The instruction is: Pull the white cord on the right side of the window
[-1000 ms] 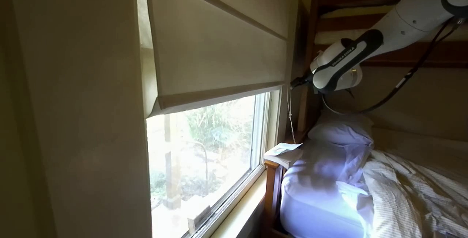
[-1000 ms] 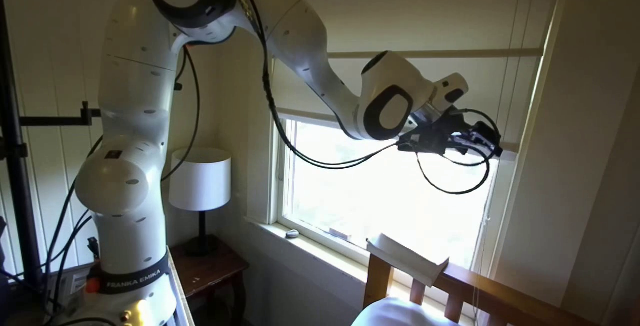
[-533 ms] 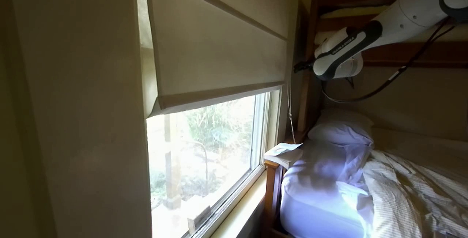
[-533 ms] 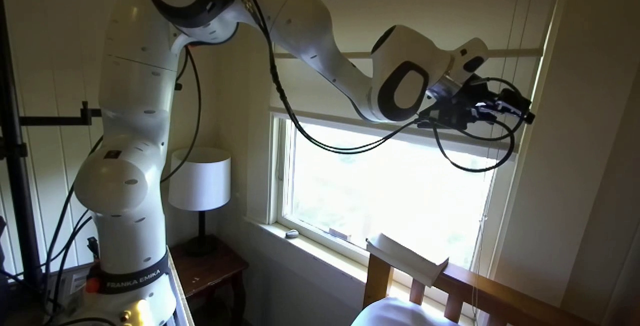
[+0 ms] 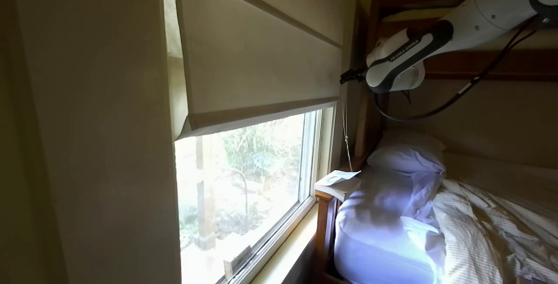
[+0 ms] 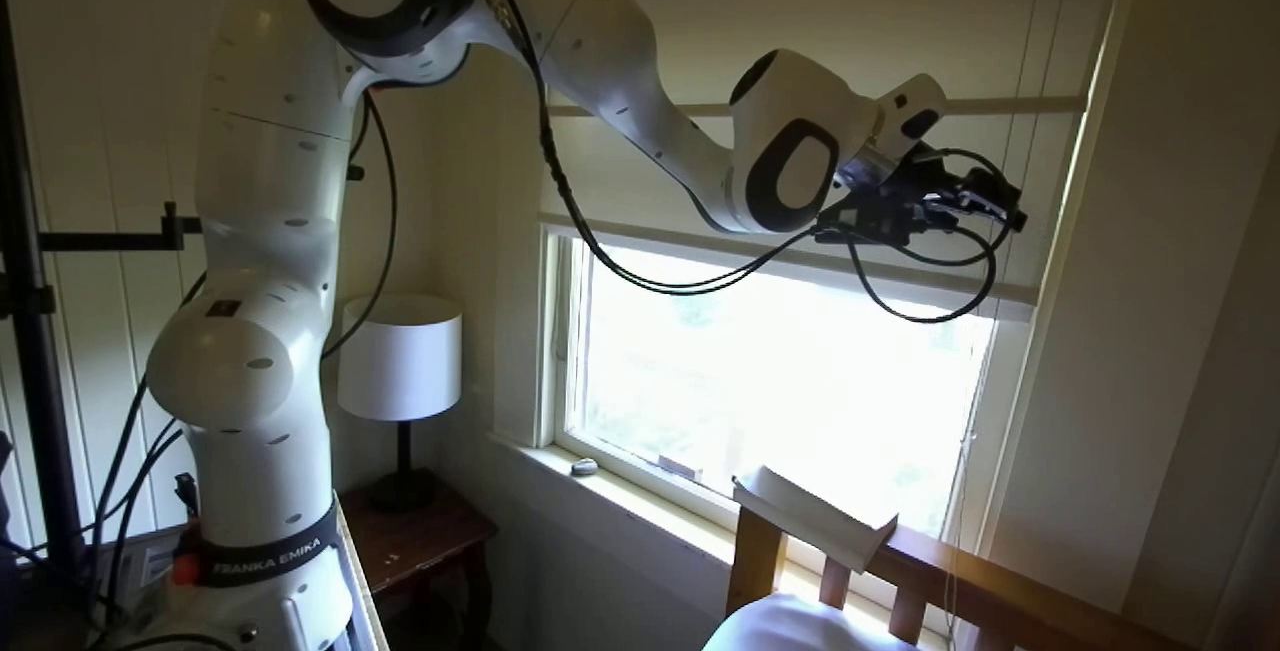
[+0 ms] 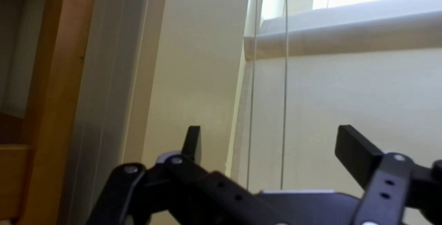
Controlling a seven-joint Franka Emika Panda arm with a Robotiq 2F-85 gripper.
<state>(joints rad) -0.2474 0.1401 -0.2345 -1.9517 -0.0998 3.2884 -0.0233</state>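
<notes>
The white cord hangs as thin strands at the window's right side; it shows in both exterior views (image 5: 346, 138) (image 6: 965, 451). In the wrist view its two strands (image 7: 285, 90) run down the picture between my spread fingers. My gripper (image 7: 269, 130) is open, with nothing touching its pads; how far the strands are in depth I cannot tell. In the exterior views the gripper (image 5: 342, 79) (image 6: 1018, 219) is at the height of the blind's lower panel, near its right edge. The window (image 5: 322, 144) (image 6: 770, 361) has its cream blind (image 5: 261, 57) partly lowered.
A wooden bunk bed (image 5: 324, 227) stands beside the window, with an open book (image 5: 338, 183) on its rail by the cord's lower end. A bed post (image 7: 65, 80) is at the left in the wrist view. Dark cables (image 6: 930, 316) loop under the gripper. A lamp (image 6: 400, 356) stands behind the arm.
My gripper rose and swung toward the wall at the right, then came back leftward in both exterior views, nearer the blind. The cord and blind look unchanged.
</notes>
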